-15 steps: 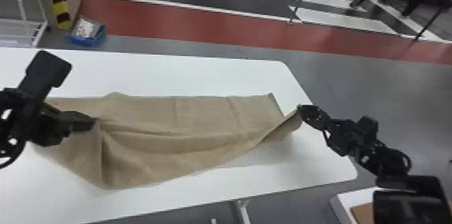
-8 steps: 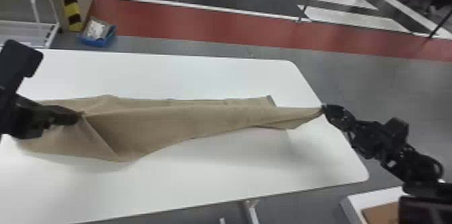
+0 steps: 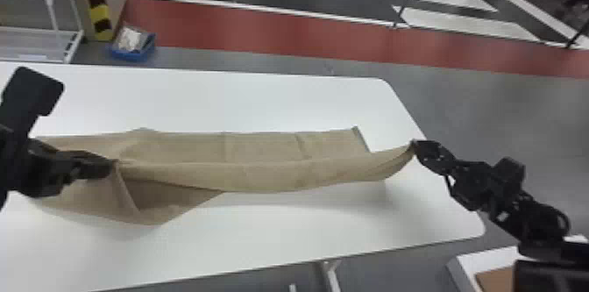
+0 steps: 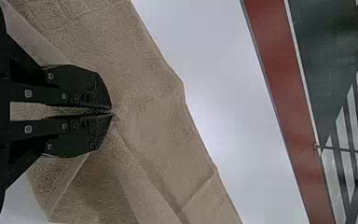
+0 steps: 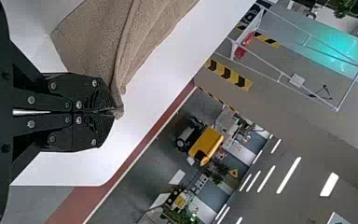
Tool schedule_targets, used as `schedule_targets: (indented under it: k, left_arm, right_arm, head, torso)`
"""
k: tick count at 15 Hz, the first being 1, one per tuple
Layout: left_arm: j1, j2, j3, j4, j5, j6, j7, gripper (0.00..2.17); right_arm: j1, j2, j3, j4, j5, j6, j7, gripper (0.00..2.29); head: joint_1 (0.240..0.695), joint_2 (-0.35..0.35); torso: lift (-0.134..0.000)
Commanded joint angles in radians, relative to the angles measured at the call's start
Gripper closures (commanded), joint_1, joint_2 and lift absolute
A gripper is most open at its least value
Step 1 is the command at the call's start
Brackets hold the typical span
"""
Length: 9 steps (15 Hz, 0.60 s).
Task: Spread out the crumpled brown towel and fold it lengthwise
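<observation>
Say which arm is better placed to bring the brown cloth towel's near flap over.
Left, I'd judge: the left two-fingered black gripper pinches the towel beside that flap, while the right black gripper holds the towel's right end, away from it.

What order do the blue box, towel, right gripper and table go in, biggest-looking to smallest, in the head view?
1. Table
2. Towel
3. Right gripper
4. Blue box

A white, round-cornered counter (image 3: 228, 98) is carrying the brown towel (image 3: 263, 146), whose far part is lying along it in a lightly creased strip.
</observation>
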Motion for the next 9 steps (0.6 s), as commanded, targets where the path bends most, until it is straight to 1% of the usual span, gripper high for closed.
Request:
schedule_targets:
  k: [1,2,4,7,8,9]
  left_arm:
    - [0.004,-0.008,-0.003,-0.003,0.0,0.001,0.004,1.04]
    - [0.004,-0.009,-0.006,-0.003,0.0,0.001,0.007,1.04]
    - [0.011,-0.011,-0.003,-0.017,0.005,0.001,0.007,0.85]
    - [0.015,-0.023,-0.003,-0.04,0.016,0.007,0.017,0.88]
    - [0.015,-0.025,-0.004,-0.04,0.016,0.007,0.017,1.0]
    - [0.015,-0.025,-0.009,-0.038,0.013,0.007,0.017,1.02]
  right_arm:
    - [-0.002,0.003,0.003,-0.007,0.002,0.003,0.0,1.16]
    - [0.002,0.002,0.0,-0.009,0.002,0.003,0.0,1.16]
    - [0.003,0.0,-0.008,-0.009,0.002,0.0,0.0,1.16]
    - [0.002,0.0,-0.002,-0.007,-0.002,0.0,0.0,1.16]
    - [0.002,0.0,-0.002,-0.007,-0.003,0.0,0.0,1.16]
    - [0.0,0.0,0.0,-0.007,-0.003,0.0,0.0,1.16]
  head:
    - [0.695,-0.287]
    - [0.695,-0.287]
    - [0.695,-0.289]
    - [0.695,-0.301]
    - [0.695,-0.305]
    - [0.695,-0.309]
  torso:
    - [-0.12]
    - [-0.12]
    - [-0.12]
    - [-0.12]
    - [-0.12]
    - [-0.12]
